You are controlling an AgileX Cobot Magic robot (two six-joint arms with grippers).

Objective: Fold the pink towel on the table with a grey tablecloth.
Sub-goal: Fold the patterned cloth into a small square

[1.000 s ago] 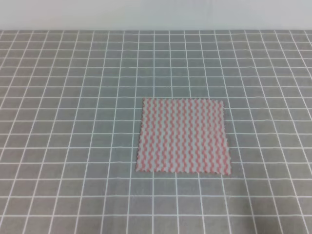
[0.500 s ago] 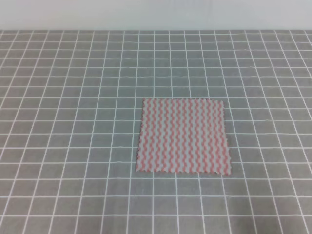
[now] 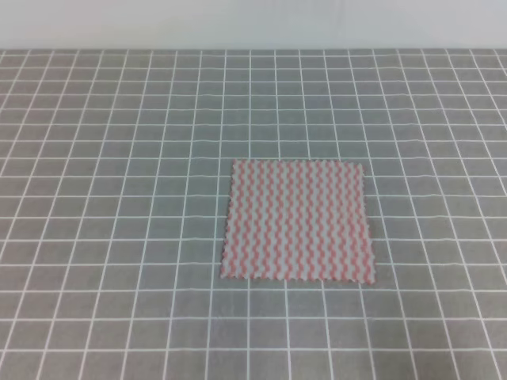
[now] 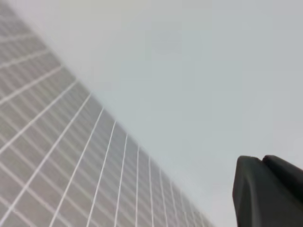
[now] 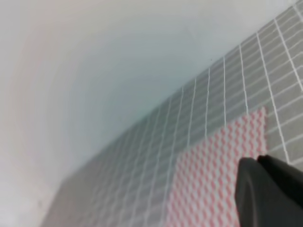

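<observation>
The pink towel (image 3: pixel 297 220) lies flat and spread out on the table with a grey tablecloth (image 3: pixel 119 198), a little right of centre in the high view. Neither arm shows in that view. The right wrist view looks across at a tilt, with the pale wall and part of the pink towel (image 5: pixel 208 179) in sight, with one dark finger (image 5: pixel 270 191) at the lower right corner. In the left wrist view only the grey grid cloth (image 4: pixel 57 156), the pale wall and one dark finger (image 4: pixel 267 189) at the lower right show. The frames do not reveal how either gripper's jaws stand.
A pale wall (image 3: pixel 253 24) runs along the table's far edge. The white-lined grid cloth stretches on every side of the towel.
</observation>
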